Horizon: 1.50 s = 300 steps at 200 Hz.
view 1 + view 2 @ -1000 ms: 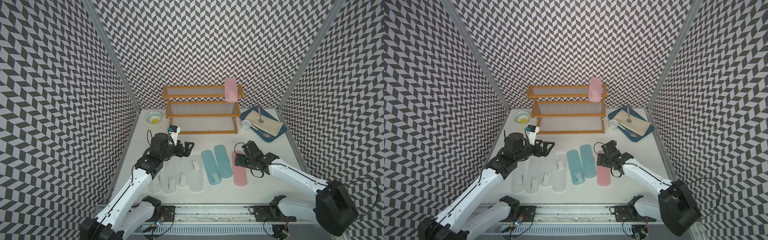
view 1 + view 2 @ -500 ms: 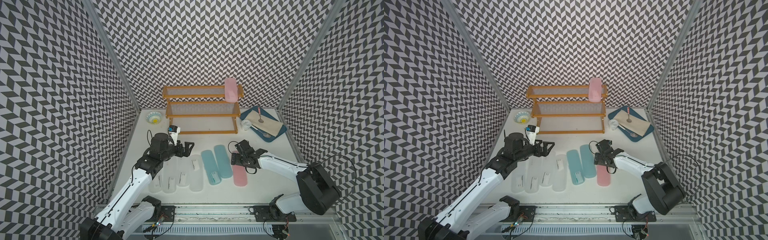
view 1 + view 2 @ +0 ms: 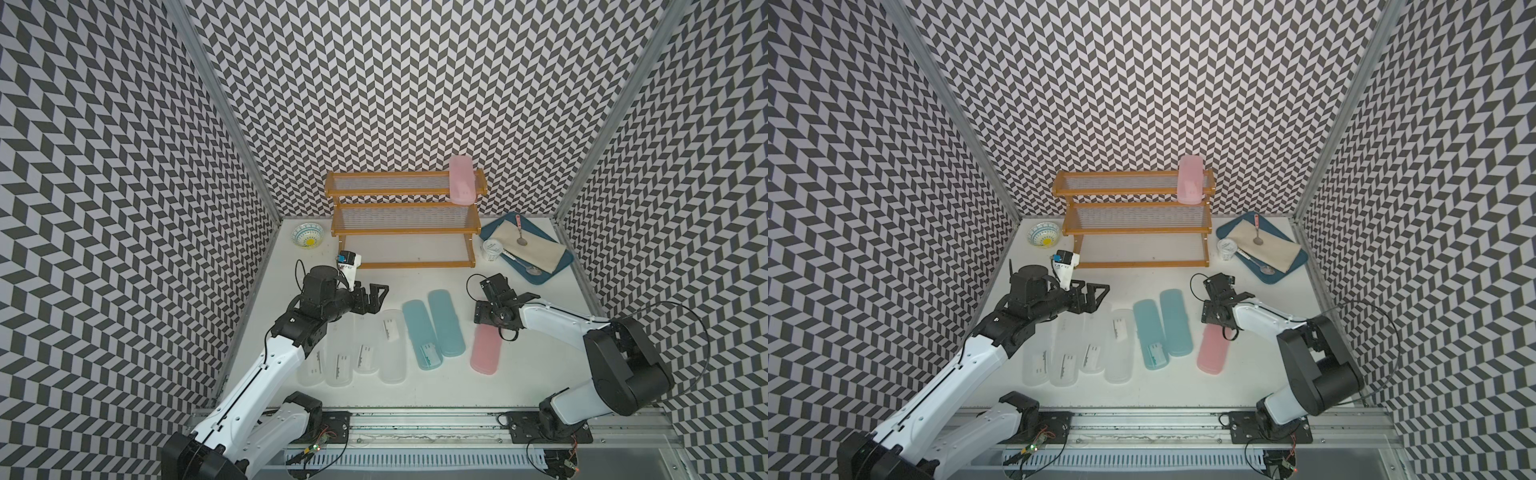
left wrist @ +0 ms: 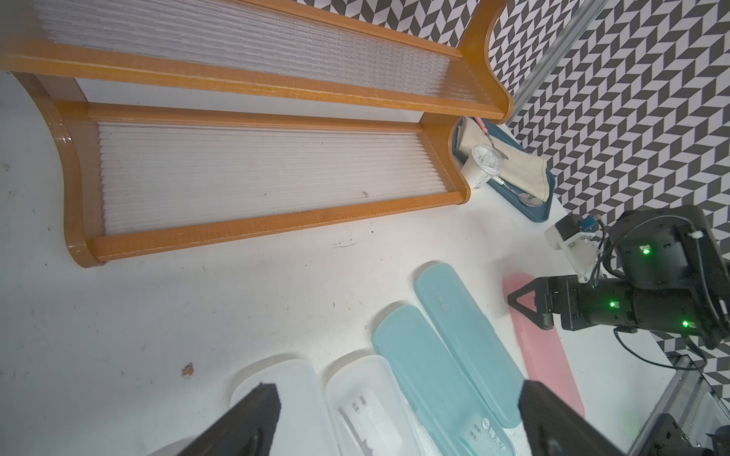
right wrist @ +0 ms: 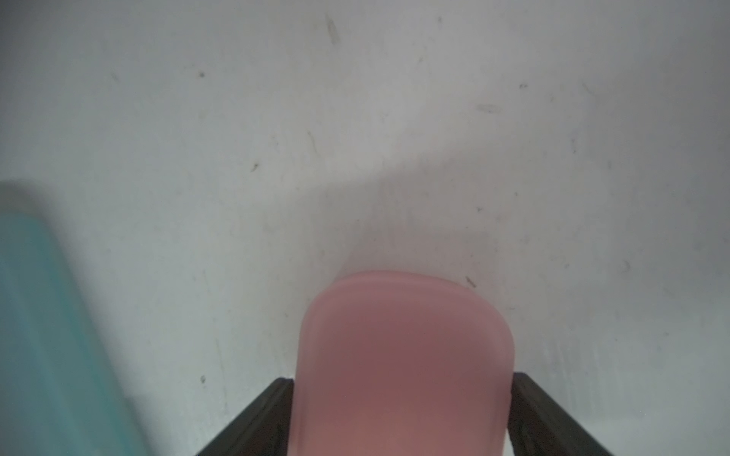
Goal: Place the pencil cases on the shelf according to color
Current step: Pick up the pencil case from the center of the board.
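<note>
Pink plastic first: one pink pencil case (image 3: 486, 353) lies flat on the white table (image 3: 415, 282), at the right end of the row. The right gripper (image 5: 402, 378) sits over its far end, jaws drawn in against both long sides of the case. A second pink case (image 3: 461, 180) is on the shelf (image 3: 399, 192), top tier, right end, jutting past the front rail. Two light blue cases (image 3: 422, 334) lie side by side just left of the floor pink. Four frosted clear cases (image 3: 392, 349) are in a row left again. The left gripper (image 3: 376, 297) hovers above their far ends, jaws wide, nothing held.
</note>
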{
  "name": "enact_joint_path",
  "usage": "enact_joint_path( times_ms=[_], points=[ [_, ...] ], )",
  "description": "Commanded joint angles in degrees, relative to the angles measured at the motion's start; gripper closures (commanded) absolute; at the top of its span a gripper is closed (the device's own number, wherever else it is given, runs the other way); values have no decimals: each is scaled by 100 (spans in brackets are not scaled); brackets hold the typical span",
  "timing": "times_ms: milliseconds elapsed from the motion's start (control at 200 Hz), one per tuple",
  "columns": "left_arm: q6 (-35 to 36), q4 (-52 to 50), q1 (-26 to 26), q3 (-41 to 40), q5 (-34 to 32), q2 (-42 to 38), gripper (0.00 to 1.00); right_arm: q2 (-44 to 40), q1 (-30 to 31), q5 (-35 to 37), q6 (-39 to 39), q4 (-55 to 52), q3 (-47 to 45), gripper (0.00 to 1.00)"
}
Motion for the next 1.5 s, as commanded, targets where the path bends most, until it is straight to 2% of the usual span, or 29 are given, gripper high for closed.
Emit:
enact_joint_path(
  times_ms=[0,90,135,230,376,511,656,811,941,976,1117,1242,1322,1407,1497],
  points=[
    [39,-104,-1,6,-55,2,0,-52,-77,-22,-390,194,183,17],
    [36,-101,-2,1,-114,-22,0,3,-77,-281,-427,260,229,17],
    [33,-88,-3,-11,-104,-45,1,68,-77,-356,-337,96,312,14],
    [35,-79,-2,-4,-59,-25,0,5,-42,-261,-89,-90,261,5],
    [39,-88,-2,0,1,-6,0,-10,-104,-171,-88,5,48,3],
    [39,-99,10,7,-32,-17,0,301,-104,-244,-158,7,81,6],
    [48,-97,10,-1,-61,-61,0,385,-103,-342,-140,253,101,18],
    [50,-154,11,24,-241,-116,0,679,-177,-172,-413,108,670,26],
    [43,-177,15,27,-322,-194,0,1117,-209,-132,-690,-7,1360,27],
    [27,-174,16,18,-334,-207,0,1238,-209,-152,-781,-44,1577,25],
    [-149,-181,22,106,-447,-201,0,1442,-209,-36,-842,-305,2083,4],
    [-614,196,15,232,-306,-158,0,835,-209,151,-641,-642,1946,0],
    [-977,733,31,263,196,-77,1,47,-213,43,-516,-724,1518,0],
    [-897,972,34,510,438,160,0,-812,-207,-307,-289,-683,890,0],
    [-518,740,48,891,186,487,0,-1488,-172,-691,-1,-607,191,0]
  ],
)
